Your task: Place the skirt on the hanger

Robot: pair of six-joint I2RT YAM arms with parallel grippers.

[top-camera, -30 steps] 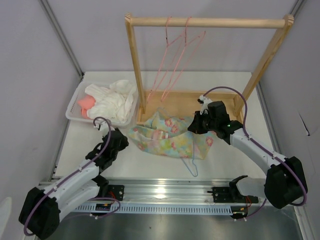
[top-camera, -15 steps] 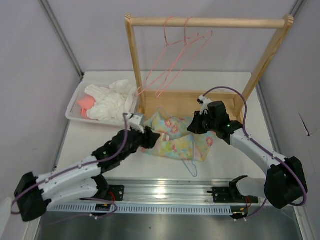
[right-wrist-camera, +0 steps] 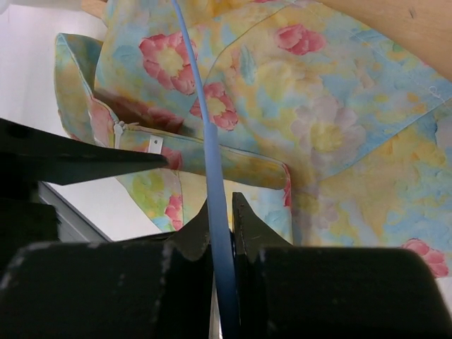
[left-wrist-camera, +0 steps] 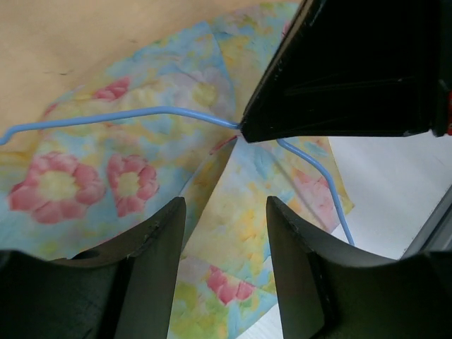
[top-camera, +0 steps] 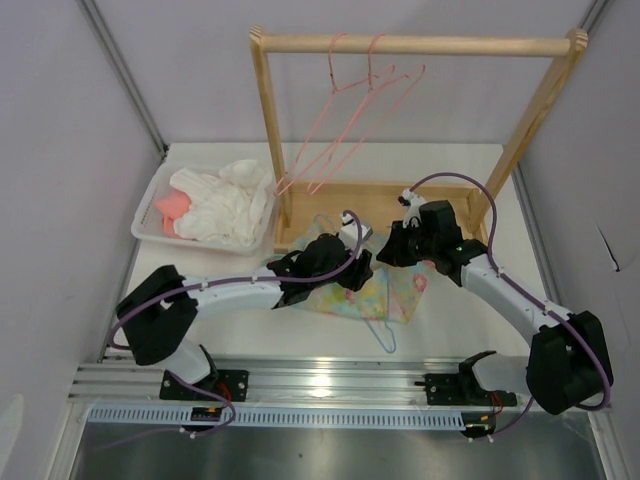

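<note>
While my right gripper (right-wrist-camera: pixel 220 212) pinches the stiff hanger (right-wrist-camera: pixel 200 106), my spread left gripper (left-wrist-camera: pixel 222 212) should nip the limp skirt (left-wrist-camera: pixel 106 162) at its edge.

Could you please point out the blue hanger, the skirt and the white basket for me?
Blue hanger (right-wrist-camera: pixel 203 120): right wrist view, on the straight wire section.
Skirt (left-wrist-camera: pixel 56 187): left wrist view, on a pink flower.
White basket (top-camera: pixel 149 204): top external view, on its left wall.

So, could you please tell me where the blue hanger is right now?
In the top view, the hanger lies over the skirt at centre, one end pointing toward the near edge, its wire pinched in the right hand.
</note>
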